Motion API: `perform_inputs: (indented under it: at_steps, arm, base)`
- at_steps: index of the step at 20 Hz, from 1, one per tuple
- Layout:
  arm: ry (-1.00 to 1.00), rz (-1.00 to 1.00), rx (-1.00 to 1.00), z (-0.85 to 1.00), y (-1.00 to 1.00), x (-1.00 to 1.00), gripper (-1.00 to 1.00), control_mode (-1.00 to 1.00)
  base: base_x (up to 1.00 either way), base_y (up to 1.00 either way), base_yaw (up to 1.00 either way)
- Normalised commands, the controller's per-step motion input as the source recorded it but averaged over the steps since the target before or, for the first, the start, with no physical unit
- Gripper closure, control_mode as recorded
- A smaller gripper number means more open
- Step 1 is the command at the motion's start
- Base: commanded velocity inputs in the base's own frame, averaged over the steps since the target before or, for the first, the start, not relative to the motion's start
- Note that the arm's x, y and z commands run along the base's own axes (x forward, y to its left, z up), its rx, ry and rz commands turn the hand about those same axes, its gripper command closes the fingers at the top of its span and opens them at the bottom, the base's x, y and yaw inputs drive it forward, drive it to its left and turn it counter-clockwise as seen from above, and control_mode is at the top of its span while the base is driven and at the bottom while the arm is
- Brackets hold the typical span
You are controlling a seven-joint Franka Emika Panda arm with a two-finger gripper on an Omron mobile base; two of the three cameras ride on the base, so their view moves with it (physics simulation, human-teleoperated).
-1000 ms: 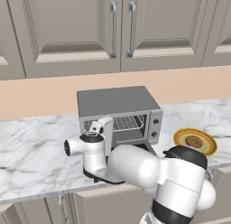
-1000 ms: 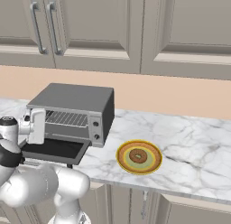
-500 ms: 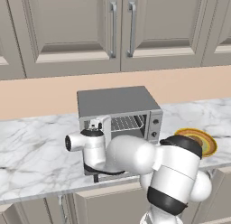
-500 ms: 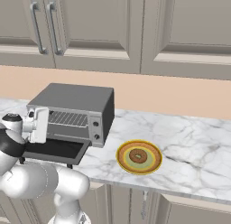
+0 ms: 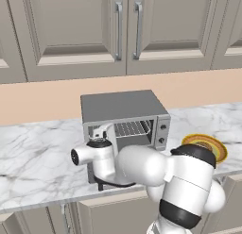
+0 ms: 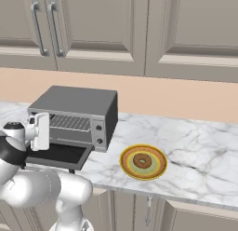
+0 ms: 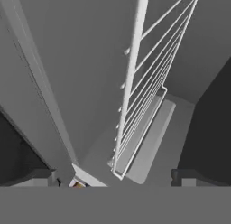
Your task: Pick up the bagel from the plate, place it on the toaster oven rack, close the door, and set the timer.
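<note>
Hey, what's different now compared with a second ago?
The arm has barely moved at the front of the toaster oven, and its elbow still hides part of the plate in the left base view. The gripper stayed open and empty, looking along the rack. The bagel is still on the plate, and the door still hangs open.

The arm [image 5: 156, 167] is built of glossy white, rounded, bulbous shells, with black bands at the joints. A white, boxy hand [image 6: 39, 131] sits on a black-capped wrist. Two small dark grey, blocky fingertips [image 7: 40, 177] end it.
</note>
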Motion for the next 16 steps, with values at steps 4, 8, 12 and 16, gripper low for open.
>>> perform_inputs:
  at_steps: [4, 8, 12, 16]
  arm:
    - [0.00, 0.20, -0.07, -0.03, 0.01, 0.06, -1.00, -1.00]
    - [0.05, 0.21, -0.15, -0.19, 0.01, 0.05, -1.00, -1.00]
    - [0.13, 0.20, -0.20, -0.18, 0.01, 0.09, -1.00, -1.00]
    - [0.10, 0.17, -0.16, -0.19, 0.00, 0.20, -1.00, -1.00]
  base:
    - [0.00, 0.00, 0.00]
    - [0.00, 0.00, 0.00]
    - [0.00, 0.00, 0.00]
    - [0.00, 0.00, 0.00]
